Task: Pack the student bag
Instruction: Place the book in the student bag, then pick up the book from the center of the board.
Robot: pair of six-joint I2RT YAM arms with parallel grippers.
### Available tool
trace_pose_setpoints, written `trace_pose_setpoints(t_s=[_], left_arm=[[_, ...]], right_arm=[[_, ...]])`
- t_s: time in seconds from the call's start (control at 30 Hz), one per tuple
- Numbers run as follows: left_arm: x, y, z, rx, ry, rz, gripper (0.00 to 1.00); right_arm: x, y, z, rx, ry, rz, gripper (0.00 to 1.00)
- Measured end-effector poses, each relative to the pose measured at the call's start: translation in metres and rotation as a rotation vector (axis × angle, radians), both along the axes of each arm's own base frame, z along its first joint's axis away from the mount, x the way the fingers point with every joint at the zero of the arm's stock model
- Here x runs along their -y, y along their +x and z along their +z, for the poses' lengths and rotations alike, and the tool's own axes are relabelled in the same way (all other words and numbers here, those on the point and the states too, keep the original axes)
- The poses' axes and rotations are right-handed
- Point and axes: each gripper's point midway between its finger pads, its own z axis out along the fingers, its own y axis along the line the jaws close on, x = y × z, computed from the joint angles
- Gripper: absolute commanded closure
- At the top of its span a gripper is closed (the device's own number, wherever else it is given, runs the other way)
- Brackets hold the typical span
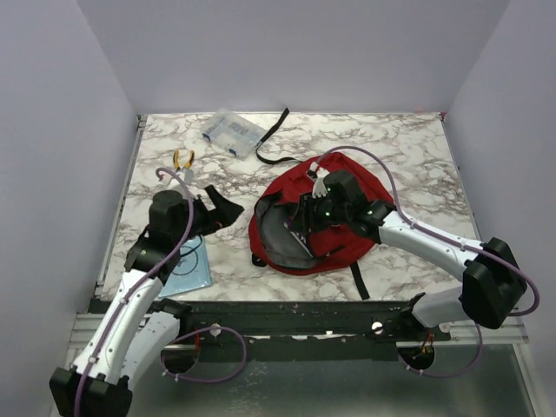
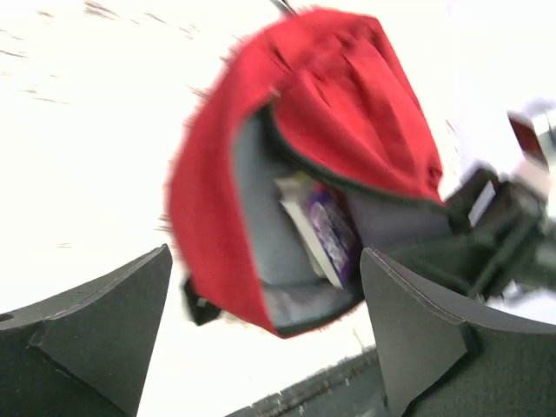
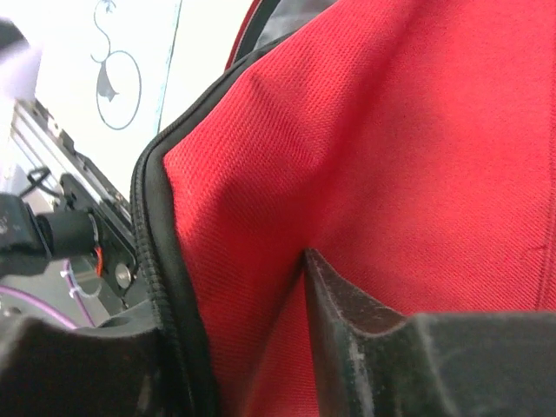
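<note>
We see the student bag [image 1: 291,185] lying on the marble table [image 1: 408,148]. Its mouth gapes toward the left arm, and grey lining and a purple-and-white packet [image 2: 332,230] show inside. Just left of the bag, the left gripper [image 1: 224,208] has its fingers spread wide with nothing between them. The right gripper [image 1: 302,221] sits at the rim of the bag's mouth. Red fabric and the black zip edge lie between its fingers, but we cannot tell whether they pinch it. Beyond the bag rests a clear plastic box [image 1: 230,132].

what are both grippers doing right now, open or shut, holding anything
left gripper: open, holding nothing.
right gripper: fingers on either side of the student bag zip edge; whether it grips cannot be told.
</note>
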Motion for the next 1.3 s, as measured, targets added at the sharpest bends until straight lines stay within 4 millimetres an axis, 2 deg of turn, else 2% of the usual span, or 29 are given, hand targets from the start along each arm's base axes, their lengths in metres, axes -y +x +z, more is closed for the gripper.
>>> trace_pose_setpoints(t_s=[0.03,0.13,0.17,0.3,0.4,0.5,0.6,0.73,0.8,0.93,1.03,1.17,1.27,1.3], left_arm=[[-0.019,0.004,0.003,0.009,0.033,0.059,0.02],[-0.074,0.011,0.004,0.006,0.117,0.238,0.02],[-0.098,0.013,0.000,-0.013,0.144,0.325,0.02],[-0.173,0.013,-0.019,-0.111,0.161,0.621,0.02],[-0.212,0.006,-0.045,-0.236,0.118,0.822,0.02],[-0.239,-0.001,-0.076,-0.386,0.071,1.006,0.02],[-0.258,-0.008,-0.104,-0.504,0.018,1.141,0.02],[-0.268,-0.019,-0.140,-0.625,-0.057,1.251,0.02],[-0.271,-0.023,-0.152,-0.656,-0.067,1.285,0.02],[-0.275,-0.023,-0.158,-0.646,-0.088,1.319,0.02],[-0.276,-0.021,-0.166,-0.664,-0.106,1.332,0.02],[-0.280,-0.008,-0.165,-0.643,-0.135,1.317,0.02],[-0.276,-0.001,-0.163,-0.623,-0.156,1.285,0.02],[-0.273,0.003,-0.162,-0.612,-0.166,1.267,0.02]], right_arm=[[-0.003,-0.003,-0.003,-0.006,-0.004,0.011,0.47],[-0.011,-0.012,-0.002,-0.001,-0.018,0.034,0.33],[-0.014,-0.013,0.001,0.010,-0.023,0.037,0.29],[-0.026,-0.011,0.027,0.083,-0.020,0.032,0.14],[-0.025,-0.009,0.047,0.137,-0.006,0.015,0.07],[-0.021,-0.008,0.061,0.174,0.010,0.000,0.04],[-0.019,-0.008,0.067,0.185,0.022,-0.004,0.03],[-0.019,-0.008,0.069,0.187,0.025,-0.003,0.01],[-0.020,-0.008,0.073,0.193,0.031,-0.001,0.01],[-0.027,-0.004,0.092,0.222,0.068,0.011,0.00],[-0.040,0.000,0.105,0.237,0.110,0.034,0.00],[-0.061,0.005,0.101,0.215,0.134,0.073,0.00],[-0.076,0.007,0.091,0.192,0.131,0.098,0.00],[-0.083,0.008,0.094,0.192,0.140,0.108,0.00]])
